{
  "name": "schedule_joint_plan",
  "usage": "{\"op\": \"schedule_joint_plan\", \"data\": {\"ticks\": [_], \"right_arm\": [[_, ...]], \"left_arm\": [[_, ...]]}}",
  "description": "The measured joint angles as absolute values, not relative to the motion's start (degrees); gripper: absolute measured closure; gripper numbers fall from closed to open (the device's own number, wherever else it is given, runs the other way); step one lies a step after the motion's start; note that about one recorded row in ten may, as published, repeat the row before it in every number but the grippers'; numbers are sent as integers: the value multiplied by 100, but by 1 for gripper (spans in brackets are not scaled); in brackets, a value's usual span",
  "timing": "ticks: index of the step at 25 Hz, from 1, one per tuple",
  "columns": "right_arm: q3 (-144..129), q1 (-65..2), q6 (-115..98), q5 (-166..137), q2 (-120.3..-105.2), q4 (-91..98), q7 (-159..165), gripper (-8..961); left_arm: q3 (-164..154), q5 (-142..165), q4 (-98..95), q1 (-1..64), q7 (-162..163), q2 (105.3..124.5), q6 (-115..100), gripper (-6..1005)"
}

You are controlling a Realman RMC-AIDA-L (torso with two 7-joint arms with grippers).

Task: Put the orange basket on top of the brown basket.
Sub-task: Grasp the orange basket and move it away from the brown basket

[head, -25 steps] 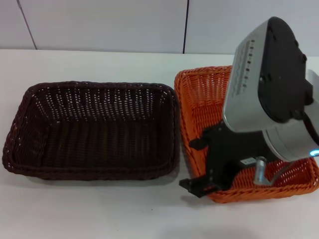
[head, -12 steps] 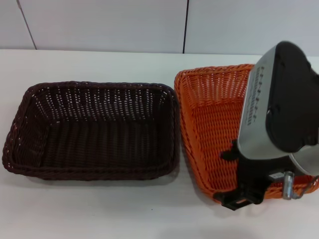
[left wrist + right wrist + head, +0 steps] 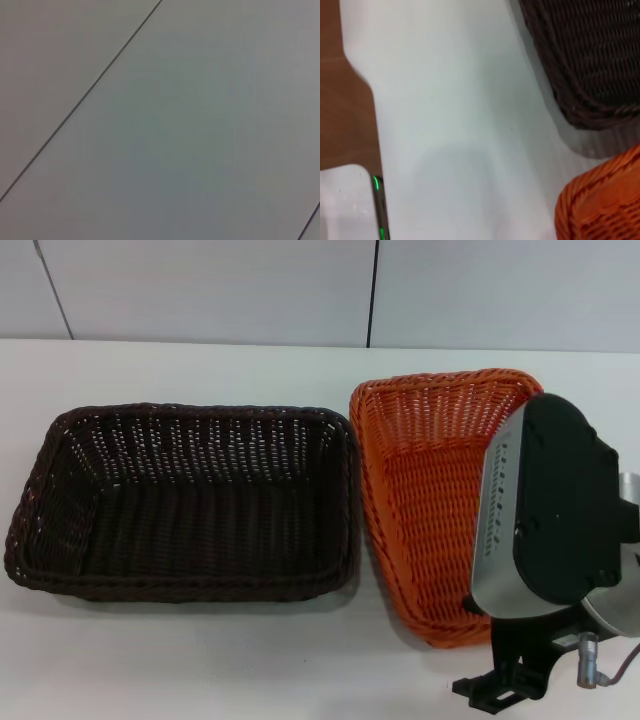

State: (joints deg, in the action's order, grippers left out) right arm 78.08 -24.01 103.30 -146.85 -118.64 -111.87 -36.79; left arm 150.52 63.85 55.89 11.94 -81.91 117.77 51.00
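Note:
The orange basket [image 3: 430,480] sits on the white table at the right, empty, its left rim close beside the brown basket [image 3: 190,500], which sits empty at the left. My right gripper [image 3: 500,690] hangs below the grey and black wrist [image 3: 550,520], just off the orange basket's near rim toward the table's front edge. The wrist hides the basket's near right part. The right wrist view shows a corner of the orange basket [image 3: 605,205] and a corner of the brown basket [image 3: 590,60]. My left gripper is out of view.
The white table [image 3: 200,660] runs bare in front of both baskets. A grey panelled wall [image 3: 200,290] stands behind. The right wrist view shows the table's edge with brown floor [image 3: 345,115] beyond it. The left wrist view shows only a plain grey panel [image 3: 160,120].
My right arm has drawn back toward the table's front edge and to the right, from over the orange basket's near left rim to off its near side. Both baskets stay in place.

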Motion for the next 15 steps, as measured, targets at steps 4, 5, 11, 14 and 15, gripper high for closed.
{"op": "schedule_joint_plan", "data": {"ticks": [4, 5, 11, 14, 15], "right_arm": [[7772, -2381, 10370, -14876, -11861, -11118, -3743, 226], [7757, -2382, 10371, -14923, -11862, -11090, -3763, 228], [7742, -2431, 10295, -15139, -11869, -10686, -3916, 241], [7734, -2448, 10224, -15201, -11874, -10479, -4020, 248], [7734, -2448, 10224, -15201, -11874, -10479, -4020, 250]], "left_arm": [[15056, 6342, 5589, 1157, -8191, 11777, 5139, 248], [15057, 6333, 5589, 1152, -8191, 11777, 5147, 248], [15163, 6309, 5542, 1118, -8194, 11784, 5320, 248], [15231, 6309, 5459, 1112, -8199, 11785, 5403, 247], [15231, 6309, 5459, 1112, -8199, 11785, 5403, 247]]}}
